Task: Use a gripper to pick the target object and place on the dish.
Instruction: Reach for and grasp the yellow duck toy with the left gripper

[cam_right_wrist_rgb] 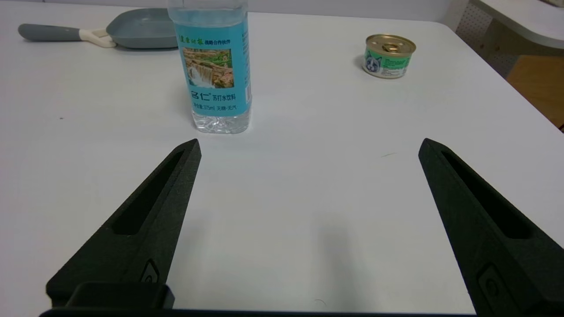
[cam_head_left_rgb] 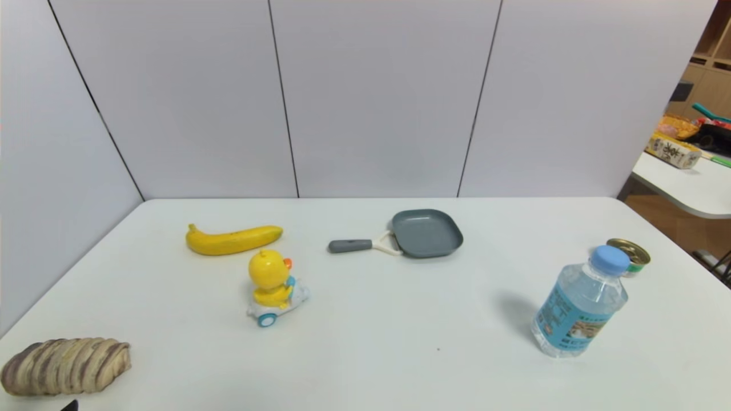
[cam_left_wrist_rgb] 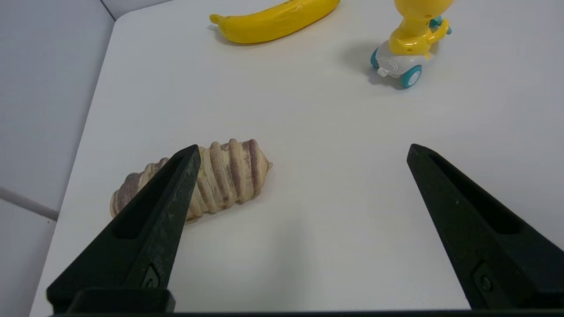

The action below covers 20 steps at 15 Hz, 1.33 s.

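Bare table [cam_head_left_rgb: 377,319] between duck [cam_head_left_rgb: 273,285] and pan [cam_head_left_rgb: 425,233], banana [cam_head_left_rgb: 233,240] just behind duck, bottle [cam_head_left_rgb: 579,302] well apart

1. Left hand [cam_left_wrist_rgb: 302,149]: fingers spread wide, nothing between them, hovering low over the worktop [cam_left_wrist_rgb: 308,211], pointing forward.
2. Right hand [cam_right_wrist_rgb: 308,145]: same pose, fingers wide apart, holding nothing, hovering low over the worktop.

A banana [cam_head_left_rgb: 233,240], striped bread loaf [cam_head_left_rgb: 64,366], water bottle [cam_head_left_rgb: 579,302] and tin can [cam_head_left_rgb: 630,256] sit on the white table [cam_head_left_rgb: 400,342].
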### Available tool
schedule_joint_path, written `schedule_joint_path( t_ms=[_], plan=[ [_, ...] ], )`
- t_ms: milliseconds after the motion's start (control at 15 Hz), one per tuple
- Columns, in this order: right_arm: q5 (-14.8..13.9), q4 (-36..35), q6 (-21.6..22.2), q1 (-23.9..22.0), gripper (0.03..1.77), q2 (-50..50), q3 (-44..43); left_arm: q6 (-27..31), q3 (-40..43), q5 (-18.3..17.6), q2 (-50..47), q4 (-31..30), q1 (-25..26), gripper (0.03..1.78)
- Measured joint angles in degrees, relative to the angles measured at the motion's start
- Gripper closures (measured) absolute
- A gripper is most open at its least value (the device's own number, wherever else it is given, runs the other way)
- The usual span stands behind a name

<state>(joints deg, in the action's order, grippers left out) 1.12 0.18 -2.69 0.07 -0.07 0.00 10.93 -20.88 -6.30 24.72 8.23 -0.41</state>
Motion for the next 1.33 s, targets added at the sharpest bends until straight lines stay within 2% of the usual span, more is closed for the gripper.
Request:
schedule_joint_path(
  t_ms=[333, 667, 1000, 1333],
  plan=[
    [0.0, 0.0, 0.0, 0.0, 0.09, 0.0, 0.0, 3.4, -3.2, -0.9, 20.7, -12.6, -8.1, 0.12],
    [0.0, 0.0, 0.0, 0.0, 0.09, 0.0, 0.0, 3.4, -1.5, -1.0, 39.9, -32.0, -15.3, 0.12],
    [0.0, 0.0, 0.0, 0.0, 0.09, 0.0, 0.0, 3.4, 3.5, -1.1, 53.7, -52.4, -17.9, 0.12],
    [0.0, 0.0, 0.0, 0.0, 0.09, 0.0, 0.0, 0.7, 12.1, -1.1, 59.5, -70.6, -18.1, 0.12]
  ],
)
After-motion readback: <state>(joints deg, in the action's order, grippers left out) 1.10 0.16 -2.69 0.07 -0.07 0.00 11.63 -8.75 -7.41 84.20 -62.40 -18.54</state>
